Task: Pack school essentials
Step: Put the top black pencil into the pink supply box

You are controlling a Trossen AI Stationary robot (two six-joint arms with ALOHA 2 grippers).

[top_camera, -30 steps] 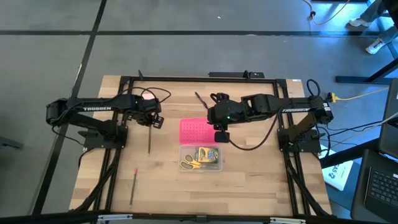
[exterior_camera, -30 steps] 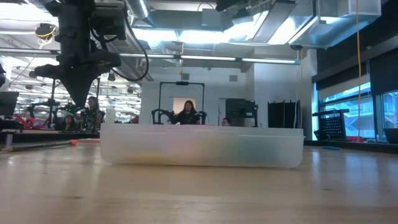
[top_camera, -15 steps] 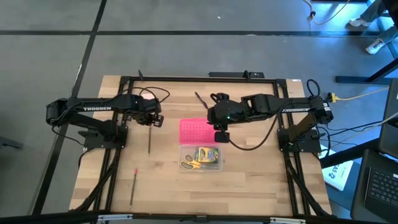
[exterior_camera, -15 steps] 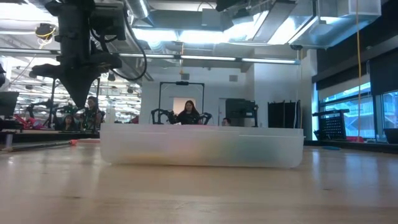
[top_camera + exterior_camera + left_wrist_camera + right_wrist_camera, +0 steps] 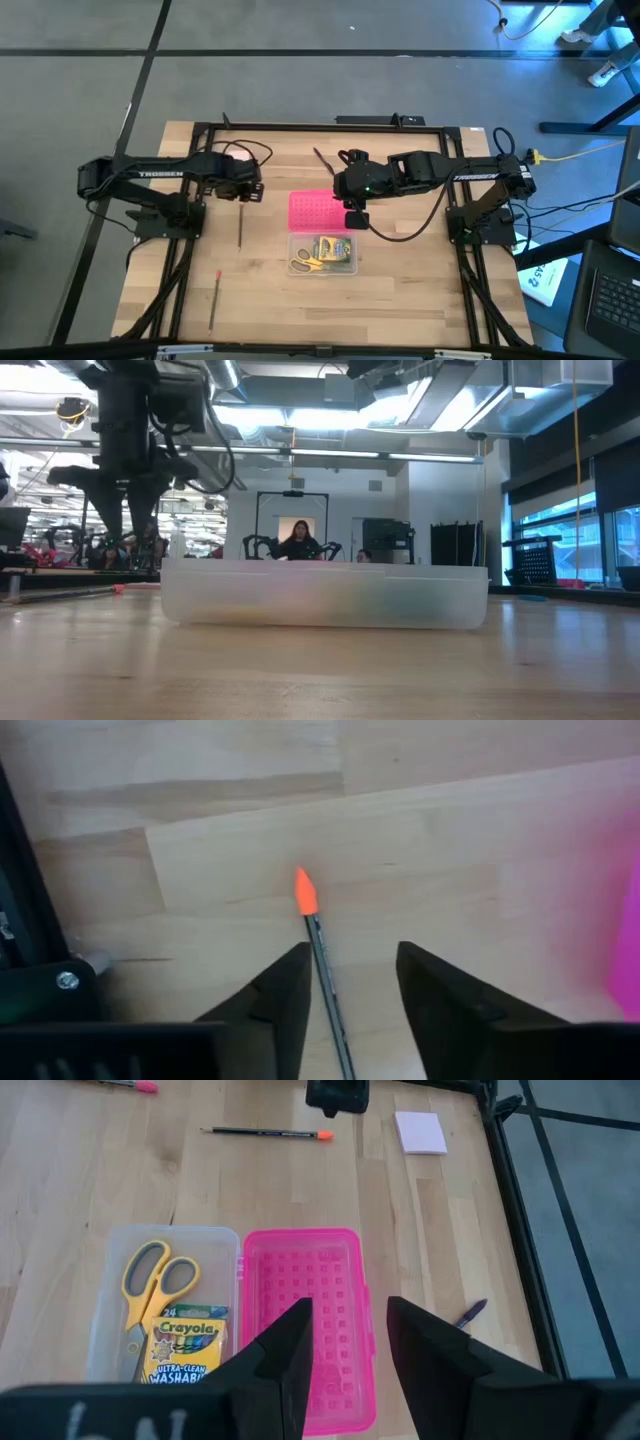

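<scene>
My left gripper (image 5: 243,192) is open and points down over the far end of a thin dark pencil (image 5: 240,222). In the left wrist view its fingers (image 5: 288,995) stand on either side of the pencil (image 5: 318,945), just behind the orange eraser tip (image 5: 305,892); the pencil lies flat on the table. My right gripper (image 5: 355,215) is open and hovers over the case's open pink lid (image 5: 305,1305), holding nothing. The clear case base (image 5: 323,253) holds yellow-handled scissors (image 5: 150,1275) and a crayon box (image 5: 185,1345). A red pencil (image 5: 215,298) lies near the left front.
A pale pink pad (image 5: 420,1132) lies by the left arm's wrist, and a dark pen (image 5: 322,158) lies beyond the lid near the far edge. In the low view the clear case (image 5: 325,595) fills the middle. Bare wood lies between the case and the near edge.
My left gripper has opened: in the low view its fingertips met in a point before and now stand apart over the pencil. The pencil, the case and my right arm have kept still.
</scene>
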